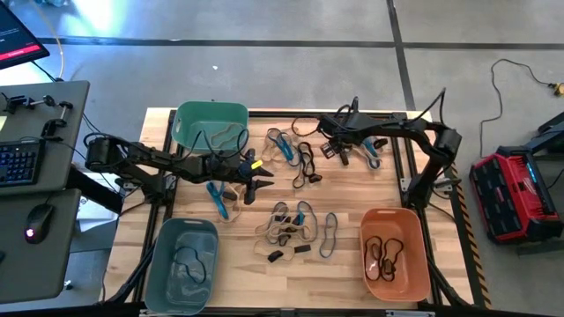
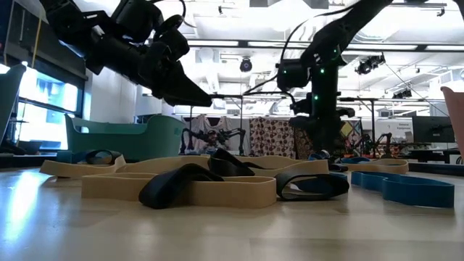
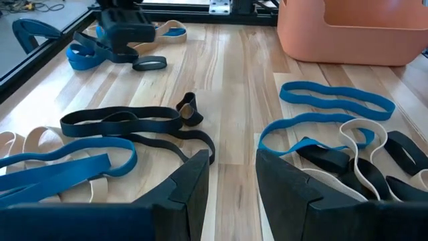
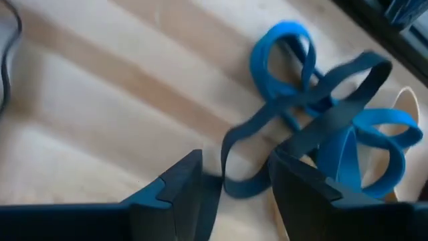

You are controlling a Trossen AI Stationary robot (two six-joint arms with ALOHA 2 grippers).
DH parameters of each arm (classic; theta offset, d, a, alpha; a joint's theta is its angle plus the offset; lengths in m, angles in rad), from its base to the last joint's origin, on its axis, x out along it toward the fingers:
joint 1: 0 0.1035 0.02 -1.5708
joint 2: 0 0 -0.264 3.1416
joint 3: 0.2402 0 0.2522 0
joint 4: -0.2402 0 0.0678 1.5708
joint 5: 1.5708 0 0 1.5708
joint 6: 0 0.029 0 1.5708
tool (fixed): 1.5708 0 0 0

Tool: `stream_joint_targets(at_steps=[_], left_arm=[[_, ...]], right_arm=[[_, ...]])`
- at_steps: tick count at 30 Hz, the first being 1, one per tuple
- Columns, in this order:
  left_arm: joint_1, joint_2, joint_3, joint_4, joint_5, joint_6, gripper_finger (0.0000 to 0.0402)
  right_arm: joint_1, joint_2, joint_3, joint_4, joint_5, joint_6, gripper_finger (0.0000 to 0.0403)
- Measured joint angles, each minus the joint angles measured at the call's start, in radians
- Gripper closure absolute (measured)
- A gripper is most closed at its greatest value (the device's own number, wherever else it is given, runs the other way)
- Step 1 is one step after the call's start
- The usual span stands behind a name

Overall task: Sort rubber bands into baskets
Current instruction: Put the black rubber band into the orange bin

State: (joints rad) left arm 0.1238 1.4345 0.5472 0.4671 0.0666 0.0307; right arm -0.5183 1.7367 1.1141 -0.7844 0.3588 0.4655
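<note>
Nearest the low camera, tan and black rubber bands lie flat in a tangle on the wooden counter, with a blue band just beside them. From above, the loose loops spread across the counter between three baskets: the teal-green basket at the far edge, the grey-blue basket at the near left corner and the orange basket at the near right. Each basket has bands in it; the orange one holds dark loops. A central heap of tan, black and blue bands lies between the grey-blue and orange baskets, and a black band lies farther back.

Reaching in from the left past the teal-green basket, the left arm stretches toward the counter's middle. Its left end effector hangs well above the wood with the fingers parted by a modest gap and nothing between them; blue, black and tan bands lie just ahead.

Bent over the far right part of the counter, well behind the orange basket, the right arm carries the right end effector above a knot of blue bands. Its fingers stand apart, and one dark blue loop runs down into the gap between them; whether it touches a finger cannot be told.
</note>
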Motion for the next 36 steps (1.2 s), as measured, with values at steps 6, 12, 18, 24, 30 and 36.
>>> stream_joint_targets(at_steps=[6,12,18,24,30,36], left_arm=[[0.0,0.0,0.0,-0.004,0.0,-0.003,0.0284],[0.0,0.0,0.0,-0.008,0.0,-0.004,0.0284],[0.0,0.0,0.0,-0.017,0.001,-0.027,0.0284],[0.0,0.0,0.0,-0.038,0.001,-0.027,0.0284],[-0.001,0.0,0.0,-0.038,0.001,-0.027,0.0284],[-0.001,0.0,0.0,-0.038,0.001,-0.027,0.0284]], right_arm=[[-0.033,0.0,0.0,0.026,-0.002,0.006,0.024],[-0.041,0.049,0.0,0.031,-0.03,0.026,0.024],[-0.04,0.125,0.0,0.079,-0.029,0.023,0.0246],[-0.04,0.13,0.0,0.089,-0.05,-0.029,0.0338],[-0.041,0.12,0.002,0.082,-0.121,-0.108,0.0387],[-0.001,0.03,0.003,0.029,-0.128,-0.117,0.0399]])
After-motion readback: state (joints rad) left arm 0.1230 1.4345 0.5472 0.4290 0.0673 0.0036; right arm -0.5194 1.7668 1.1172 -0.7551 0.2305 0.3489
